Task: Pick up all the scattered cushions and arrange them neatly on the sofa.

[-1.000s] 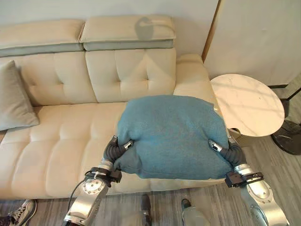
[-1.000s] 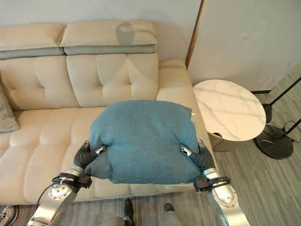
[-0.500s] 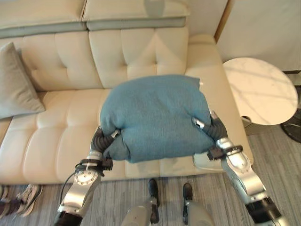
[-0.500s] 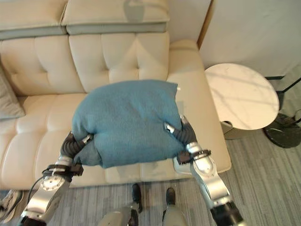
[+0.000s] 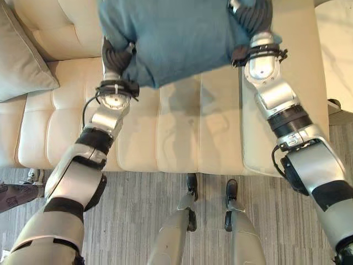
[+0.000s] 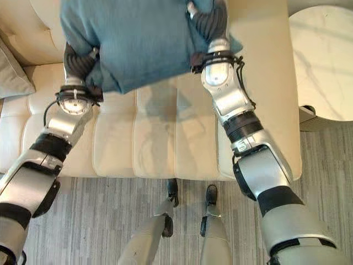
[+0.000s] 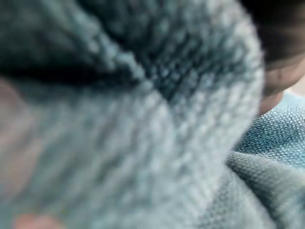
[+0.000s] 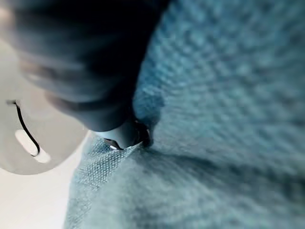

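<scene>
- So, the camera has tipped down a lot since a second ago; most of the shift is view motion, but the arms reach further over the sofa (image 5: 182, 138) seat now.
- Blue cushion (image 5: 171, 33) is held above the seat, between both hands, near the backrest. My read: about to be placed.
- Left hand (image 5: 118, 52) and right hand (image 5: 251, 14) press its opposite sides; fingers buried in fabric, can't tell their curl.
- Grey cushion (image 5: 22, 55) already sits at the sofa's left.

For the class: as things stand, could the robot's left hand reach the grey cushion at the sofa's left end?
Probably not yet. The left hand is pressed into the blue cushion, which both hands carry; the right hand supports its other side. The grey cushion lies apart, with open seat between.
</scene>
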{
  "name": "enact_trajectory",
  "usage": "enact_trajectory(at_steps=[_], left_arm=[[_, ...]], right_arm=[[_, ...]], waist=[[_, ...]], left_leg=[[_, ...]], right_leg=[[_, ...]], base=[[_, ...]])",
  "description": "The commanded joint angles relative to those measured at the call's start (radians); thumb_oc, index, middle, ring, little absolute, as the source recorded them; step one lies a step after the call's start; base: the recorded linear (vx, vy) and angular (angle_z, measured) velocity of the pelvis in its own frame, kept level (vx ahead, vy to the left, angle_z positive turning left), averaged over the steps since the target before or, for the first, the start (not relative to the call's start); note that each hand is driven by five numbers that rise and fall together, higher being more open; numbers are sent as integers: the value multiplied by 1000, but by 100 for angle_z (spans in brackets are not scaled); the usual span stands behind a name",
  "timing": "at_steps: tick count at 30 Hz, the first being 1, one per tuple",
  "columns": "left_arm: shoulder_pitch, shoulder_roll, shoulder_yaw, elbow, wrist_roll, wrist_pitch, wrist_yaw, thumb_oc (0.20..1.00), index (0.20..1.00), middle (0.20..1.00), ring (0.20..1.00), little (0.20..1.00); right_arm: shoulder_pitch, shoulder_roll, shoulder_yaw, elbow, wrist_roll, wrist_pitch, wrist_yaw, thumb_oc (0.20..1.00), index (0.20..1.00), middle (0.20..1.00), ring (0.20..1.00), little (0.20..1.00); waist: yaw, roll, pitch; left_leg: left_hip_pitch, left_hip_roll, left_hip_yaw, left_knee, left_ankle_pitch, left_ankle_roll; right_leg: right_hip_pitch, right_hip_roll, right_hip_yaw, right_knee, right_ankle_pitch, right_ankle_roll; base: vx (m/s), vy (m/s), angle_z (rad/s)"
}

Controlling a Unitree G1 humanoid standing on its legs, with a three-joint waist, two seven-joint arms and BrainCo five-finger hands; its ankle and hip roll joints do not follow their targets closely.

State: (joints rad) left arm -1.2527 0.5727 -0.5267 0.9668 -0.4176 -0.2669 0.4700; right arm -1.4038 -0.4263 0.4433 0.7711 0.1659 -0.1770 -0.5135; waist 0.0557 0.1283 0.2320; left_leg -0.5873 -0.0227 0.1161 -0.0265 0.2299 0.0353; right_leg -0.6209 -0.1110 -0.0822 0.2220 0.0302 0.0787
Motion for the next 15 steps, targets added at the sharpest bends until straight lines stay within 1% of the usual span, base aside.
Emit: enact_trajectory(at_steps=[1, 2, 3, 4, 7, 8, 9, 11, 13, 15], left_arm=[[-361, 18, -54, 78, -35, -60, -44, 1000, 1000, 1000, 1000, 1000], [-402, 38, -56, 132, -60, -30, -60, 1000, 1000, 1000, 1000, 1000], [-407, 38, -58, 135, -62, -31, -63, 1000, 1000, 1000, 1000, 1000], [-412, 50, -59, 160, -61, -15, -72, 1000, 1000, 1000, 1000, 1000], [-387, 105, -71, 185, -48, 16, -108, 1000, 1000, 1000, 1000, 1000], [-386, 104, -71, 185, -48, 16, -108, 1000, 1000, 1000, 1000, 1000], [-346, 127, -62, 208, -55, 30, -128, 1000, 1000, 1000, 1000, 1000], [-291, 133, -44, 222, -49, 43, -141, 1000, 1000, 1000, 1000, 1000], [-249, 133, -36, 217, -26, 53, -146, 1000, 1000, 1000, 1000, 1000], [-107, 138, 2, 185, 18, 69, -156, 1000, 1000, 1000, 1000, 1000]], right_arm=[[-294, 23, 101, 3, 14, -105, -28, 1000, 1000, 1000, 1000, 1000], [-290, -4, 110, 32, 42, -92, -27, 1000, 1000, 1000, 1000, 1000], [-293, -5, 110, 34, 44, -93, -27, 1000, 1000, 1000, 1000, 1000], [-267, -23, 113, 35, 54, -85, -12, 1000, 1000, 1000, 1000, 1000], [-175, -41, 118, 39, 88, -63, 50, 1000, 1000, 1000, 1000, 1000], [-175, -41, 118, 38, 88, -63, 49, 1000, 1000, 1000, 1000, 1000], [-116, -35, 115, 50, 116, -58, 86, 1000, 1000, 1000, 1000, 1000], [-45, -18, 127, 69, 137, -49, 130, 1000, 1000, 1000, 1000, 1000], [-5, -7, 135, 79, 139, -43, 144, 1000, 1000, 1000, 1000, 1000], [93, 20, 141, 59, 149, -32, 183, 1000, 1000, 1000, 1000, 1000]], waist=[[12, 0, 71], [14, 12, 84], [14, 13, 85], [15, 18, 95], [14, 32, 113], [14, 32, 113], [10, 30, 124], [2, 24, 137], [-2, 22, 143], [-8, 8, 170]], left_leg=[[70, -4, -55, -28, -89, -114], [58, -8, -58, -44, -75, -118], [57, -8, -59, -45, -74, -118], [46, -9, -59, -47, -68, -121], [21, -10, -63, -49, -57, -125], [21, -10, -63, -49, -57, -125], [11, -6, -62, -51, -53, -127], [1, -2, -61, -53, -47, -131], [-1, 0, -59, -53, -44, -132], [-1, 7, -55, -53, -37, -137]], right_leg=[[25, -28, 56, -102, 30, 70], [11, -28, 52, -105, 32, 72], [9, -28, 51, -104, 32, 71], [4, -31, 47, -107, 32, 72], [-18, -29, 41, -109, 38, 71], [-19, -29, 41, -109, 38, 71], [-26, -26, 41, -111, 41, 69], [-34, -26, 37, -116, 49, 69], [-34, -26, 36, -119, 51, 69], [-30, -22, 33, -124, 56, 65]], base=[[-36, -12, 14], [-29, -10, 11], [-33, -26, 7], [-30, -25, 5], [-26, -13, 2], [-40, -16, 7], [-41, -17, 8], [-55, -30, 10], [-49, -26, 21], [-95, -34, 10]])
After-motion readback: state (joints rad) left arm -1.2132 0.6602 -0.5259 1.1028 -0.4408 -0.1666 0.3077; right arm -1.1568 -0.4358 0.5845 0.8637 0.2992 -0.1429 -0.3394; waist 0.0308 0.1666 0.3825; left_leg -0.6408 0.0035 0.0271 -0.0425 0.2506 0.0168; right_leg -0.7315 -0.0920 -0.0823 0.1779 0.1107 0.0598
